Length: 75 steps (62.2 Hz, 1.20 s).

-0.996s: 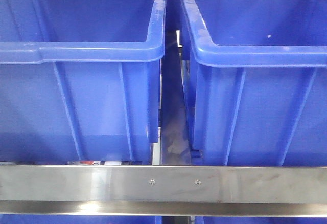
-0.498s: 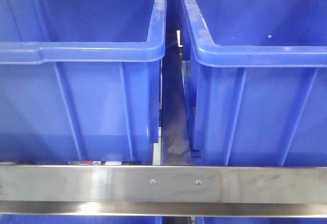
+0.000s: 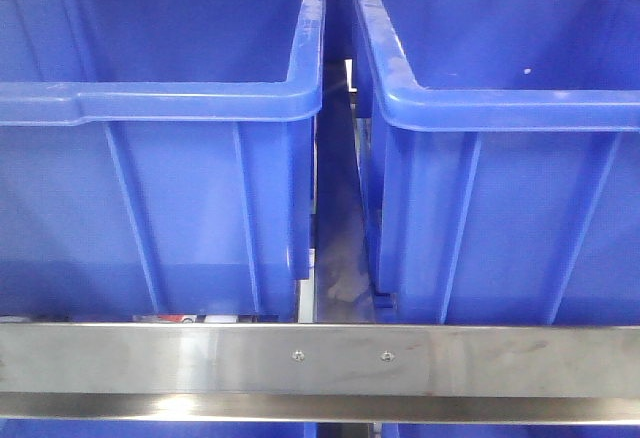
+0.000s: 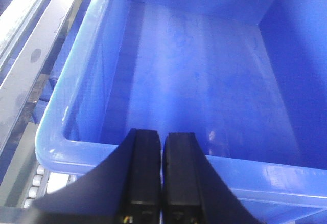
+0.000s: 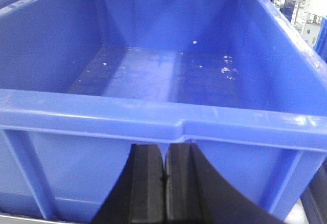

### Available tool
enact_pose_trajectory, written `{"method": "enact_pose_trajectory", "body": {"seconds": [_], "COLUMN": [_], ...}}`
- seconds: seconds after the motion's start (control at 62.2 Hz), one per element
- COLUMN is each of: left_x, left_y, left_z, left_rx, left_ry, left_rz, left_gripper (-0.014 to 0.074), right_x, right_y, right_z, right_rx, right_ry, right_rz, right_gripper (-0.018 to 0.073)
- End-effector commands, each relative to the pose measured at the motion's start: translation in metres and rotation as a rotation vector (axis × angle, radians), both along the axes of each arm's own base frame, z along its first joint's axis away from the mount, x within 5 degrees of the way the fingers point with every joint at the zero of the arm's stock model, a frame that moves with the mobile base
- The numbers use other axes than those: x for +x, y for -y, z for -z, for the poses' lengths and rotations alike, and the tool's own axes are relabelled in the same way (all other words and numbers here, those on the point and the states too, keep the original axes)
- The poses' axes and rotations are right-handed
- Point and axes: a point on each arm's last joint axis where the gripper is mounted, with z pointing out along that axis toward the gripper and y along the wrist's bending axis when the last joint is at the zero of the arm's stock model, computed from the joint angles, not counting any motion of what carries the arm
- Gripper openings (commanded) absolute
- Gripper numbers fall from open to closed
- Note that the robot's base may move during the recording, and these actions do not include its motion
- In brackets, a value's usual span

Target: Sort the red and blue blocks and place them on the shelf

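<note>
The red and blue blocks are out of view in every frame. The shelf's brushed-steel front rail (image 3: 200, 360) with two small screws runs across the bottom of the front view. My left gripper (image 4: 162, 137) is shut and empty, held over the near rim of a large blue bin (image 4: 204, 81). My right gripper (image 5: 164, 150) is shut and empty, just in front of the outer wall of another blue bin (image 5: 153, 65), below its rim. Neither gripper shows in the front view.
Two large blue bins, left (image 3: 160, 108) and right (image 3: 500, 108), stand side by side on the shelf with a narrow gap (image 3: 338, 218) between them. Steel racking (image 4: 30, 55) and white rollers (image 4: 36, 183) lie left of the left bin. Small white specks (image 5: 225, 65) lie on the right bin's floor.
</note>
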Motion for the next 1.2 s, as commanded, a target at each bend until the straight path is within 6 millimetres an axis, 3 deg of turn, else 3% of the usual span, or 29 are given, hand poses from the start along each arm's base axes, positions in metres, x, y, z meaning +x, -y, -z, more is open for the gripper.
{"method": "enact_pose_trajectory", "body": {"seconds": [0.0,1.189], "left_x": [0.0020,0.0016], "left_y": [0.0013,0.0012], "left_z": [-0.0178,-0.0180], "left_rx": [-0.027,-0.027], "left_ry": [0.114,0.116], "left_rz": [0.009,0.009], "left_gripper": [0.0129,0.0129], "right_x": [-0.0031,-0.0031], "right_y": [-0.0002,-0.0002], "right_z": [-0.0165,-0.0165], "right_rx": [0.006,0.006], "right_ry": [0.131,0.131], "right_rz": [-0.003,-0.003], "right_gripper": [0.0059,0.0059]}}
